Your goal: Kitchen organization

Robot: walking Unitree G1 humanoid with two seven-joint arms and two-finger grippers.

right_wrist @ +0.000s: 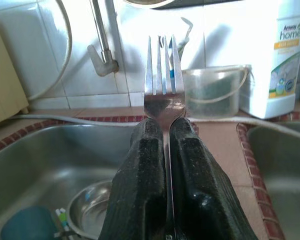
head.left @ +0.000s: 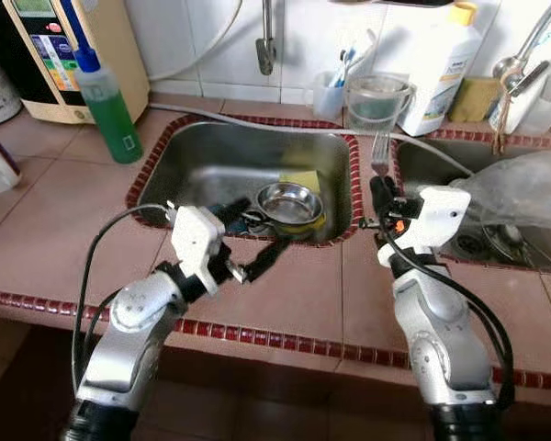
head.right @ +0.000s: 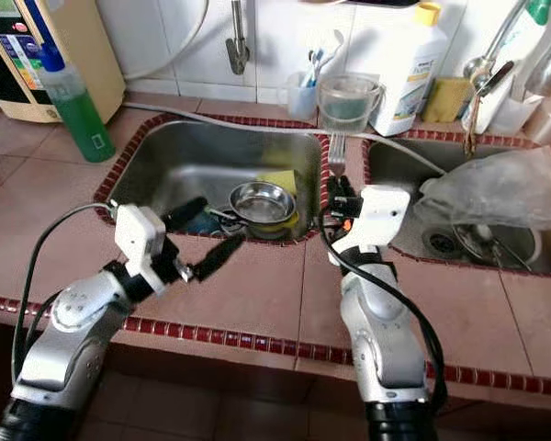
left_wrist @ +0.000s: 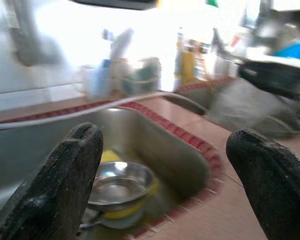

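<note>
Two grippers at the double sink, one carrying a fork.

Pinched tight between its black fingers, the right gripper [right_wrist: 165,150] holds a fork [right_wrist: 163,75] by the handle, tines toward the wall, above the tiled divider between the two basins; gripping it by the handle and about level probably keeps the tines clear for dropping it into a holder. The left gripper [head.left: 248,243] hangs spread wide and empty over the front edge of the left basin [head.left: 193,147], likely ready for the next item. Below it a small steel bowl [head.left: 289,202] sits on a yellow sponge [head.left: 305,178] near the basin's front right corner. Along the counter's back edge stand a clear jug [head.left: 376,99], a white detergent bottle [head.left: 445,73] and a green bottle [head.left: 110,110].
</note>
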